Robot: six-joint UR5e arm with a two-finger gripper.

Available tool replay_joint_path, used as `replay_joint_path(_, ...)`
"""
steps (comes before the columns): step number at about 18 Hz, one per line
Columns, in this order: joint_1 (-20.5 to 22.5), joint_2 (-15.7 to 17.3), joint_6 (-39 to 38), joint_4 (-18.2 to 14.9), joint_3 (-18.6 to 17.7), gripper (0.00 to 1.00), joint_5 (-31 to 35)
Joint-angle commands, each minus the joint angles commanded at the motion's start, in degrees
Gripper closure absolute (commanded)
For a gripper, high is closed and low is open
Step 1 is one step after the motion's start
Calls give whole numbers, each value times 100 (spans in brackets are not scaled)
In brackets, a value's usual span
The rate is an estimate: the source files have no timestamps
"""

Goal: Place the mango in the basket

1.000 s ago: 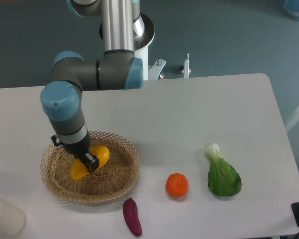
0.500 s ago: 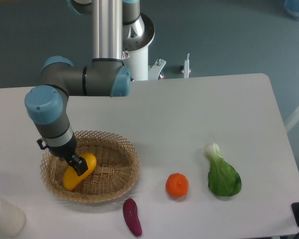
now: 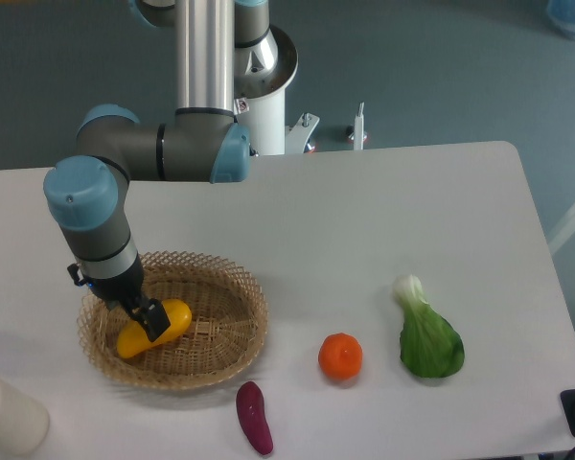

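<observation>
Gripper [image 3: 151, 322] lowered into the basket [image 3: 238, 287], jaws apparently clamped across the mango [image 3: 154, 328], which lies between them low over the woven floor, positioned for release. Contact with the floor cannot be told from this view.
</observation>
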Motion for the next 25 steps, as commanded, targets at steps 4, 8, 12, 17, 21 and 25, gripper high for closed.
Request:
replay_joint_path(4,527,290,721,-149,-53,0,0)
replay_joint_path(8,1238,412,1696,-404,-35,0,-52)
replay_joint_path(12,1828,501,2207,-404,-27,0,-88)
replay_joint_path(17,2698,484,3208,-623,-106,0,-97)
replay_joint_path(21,3226,405,3956,-712,-115,0,-132)
replay_joint_path(25,3446,308,4466,-651,-97,0,-132)
